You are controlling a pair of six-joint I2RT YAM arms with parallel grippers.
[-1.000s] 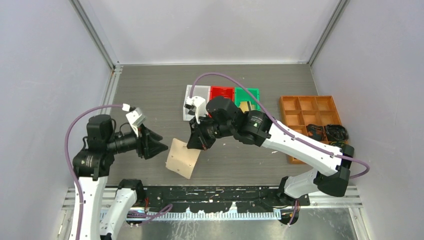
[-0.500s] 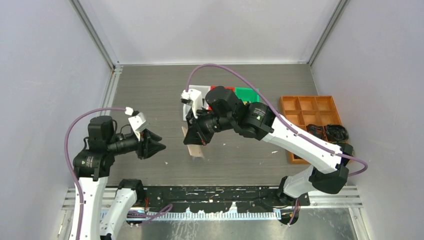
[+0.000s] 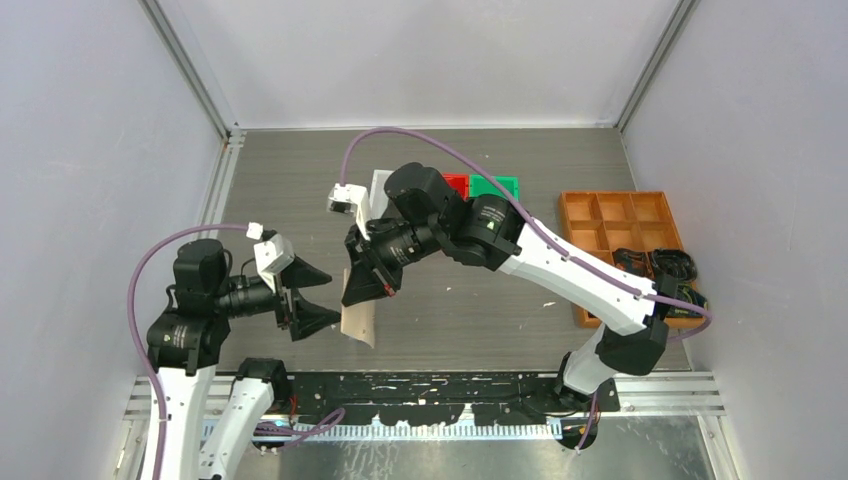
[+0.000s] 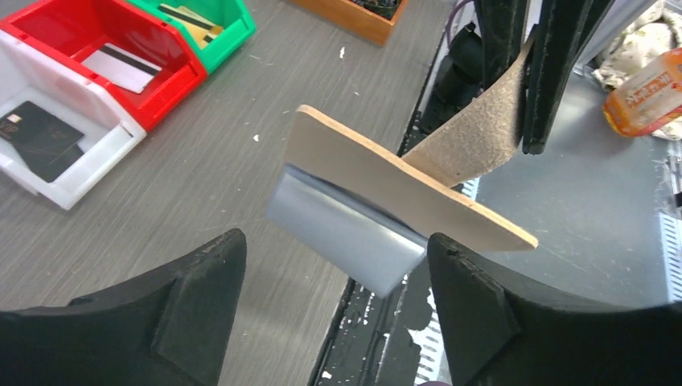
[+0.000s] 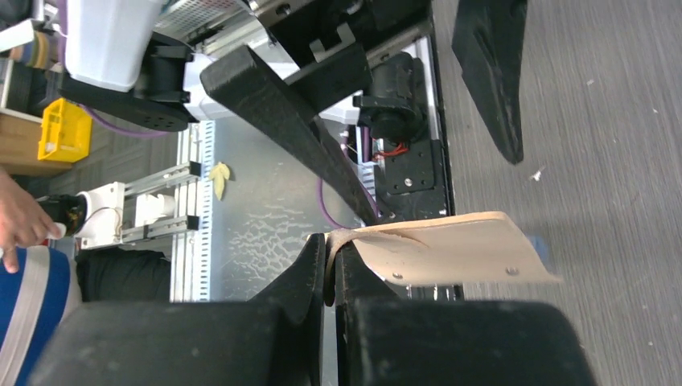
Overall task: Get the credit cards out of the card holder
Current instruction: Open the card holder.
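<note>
Top: holder [image 3: 357, 318] hangs from my right gripper [image 3: 364, 288], clenched on it; left gripper [image 3: 325, 297] gapes just beside it.
Left wrist: sleeve [image 4: 342, 229] dead ahead between spread fingers [image 4: 185, 314] (contents unclear), long axis crosswise.
Right wrist: tab [image 5: 354, 236] clamped.

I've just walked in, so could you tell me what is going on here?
The right gripper is shut on a flap of the card holder, holding it off the table. The open left gripper faces it, not touching. A shiny grey piece sticks out of the holder. Cards lie in the bins.
</note>
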